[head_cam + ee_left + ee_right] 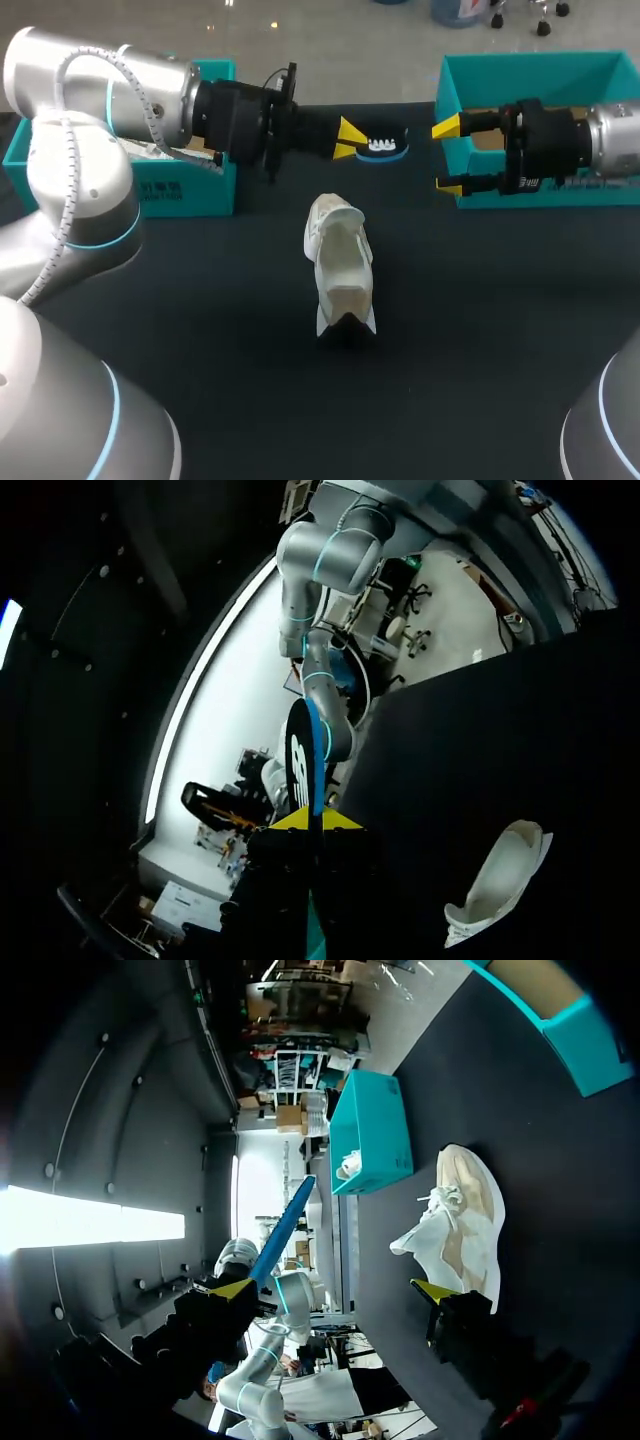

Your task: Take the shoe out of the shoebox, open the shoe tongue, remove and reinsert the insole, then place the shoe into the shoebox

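A white shoe [340,262] lies on the black table, mid-way between my arms; it also shows in the wrist views as the shoe [498,880] and the shoe [462,1222]. My left gripper [349,138] is held above the table beyond the shoe, shut on a dark insole [384,146] with a blue edge. In the left wrist view the insole [304,752] stands out straight ahead of the gripper [318,821]. My right gripper [447,156] faces it from the right, open and holding nothing. The insole [284,1226] shows just past one finger of the right gripper [332,1290].
A teal shoebox [185,190] stands at the back left under my left arm, with something white inside the box [370,1125]. A second teal box [540,75] stands at the back right behind my right gripper. Dark cloth covers the table around the shoe.
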Action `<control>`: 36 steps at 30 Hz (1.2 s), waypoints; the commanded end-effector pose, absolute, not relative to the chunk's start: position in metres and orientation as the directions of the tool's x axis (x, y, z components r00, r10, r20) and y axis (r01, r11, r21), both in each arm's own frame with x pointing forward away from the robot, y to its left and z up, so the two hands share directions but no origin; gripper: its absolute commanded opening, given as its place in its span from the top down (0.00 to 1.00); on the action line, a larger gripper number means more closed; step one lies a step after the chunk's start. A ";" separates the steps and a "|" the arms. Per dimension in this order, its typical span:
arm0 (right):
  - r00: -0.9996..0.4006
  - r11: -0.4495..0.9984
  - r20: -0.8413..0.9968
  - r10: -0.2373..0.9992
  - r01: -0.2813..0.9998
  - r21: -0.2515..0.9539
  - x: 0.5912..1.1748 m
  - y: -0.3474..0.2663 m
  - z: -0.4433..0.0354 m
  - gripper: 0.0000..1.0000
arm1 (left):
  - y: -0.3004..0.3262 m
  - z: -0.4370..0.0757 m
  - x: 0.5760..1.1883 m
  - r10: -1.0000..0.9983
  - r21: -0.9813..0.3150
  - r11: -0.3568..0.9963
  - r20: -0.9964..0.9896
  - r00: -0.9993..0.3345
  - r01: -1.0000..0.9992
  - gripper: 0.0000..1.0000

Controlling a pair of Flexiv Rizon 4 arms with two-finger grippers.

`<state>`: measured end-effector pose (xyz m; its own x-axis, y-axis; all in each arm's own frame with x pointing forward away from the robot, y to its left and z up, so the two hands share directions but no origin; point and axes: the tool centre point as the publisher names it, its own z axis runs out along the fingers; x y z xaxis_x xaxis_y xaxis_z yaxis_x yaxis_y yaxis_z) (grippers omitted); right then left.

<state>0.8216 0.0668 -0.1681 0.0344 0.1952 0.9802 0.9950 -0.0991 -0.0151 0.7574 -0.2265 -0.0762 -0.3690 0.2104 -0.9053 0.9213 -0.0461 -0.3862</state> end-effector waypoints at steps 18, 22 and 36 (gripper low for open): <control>0.014 -0.069 0.985 0.172 0.998 -0.002 0.834 0.089 -0.159 0.00 | -0.239 -0.133 0.758 0.185 0.016 -0.056 -0.982 0.027 0.998 1.00; 0.004 -0.033 0.986 0.167 0.999 0.002 0.834 0.100 -0.155 0.02 | -0.245 -0.137 0.762 0.187 0.021 -0.061 -0.982 0.032 0.998 1.00; 0.019 -0.034 0.985 0.169 0.999 -0.014 0.830 0.107 -0.162 1.00 | -0.253 -0.139 0.767 0.199 0.046 -0.083 -0.978 0.062 0.996 1.00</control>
<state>0.8332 0.1062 -0.1616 0.0206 0.1688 0.9854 0.9996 -0.0236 -0.0169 0.7670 -0.2526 -0.1383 0.0648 0.1894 -0.9798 0.9954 -0.0824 0.0499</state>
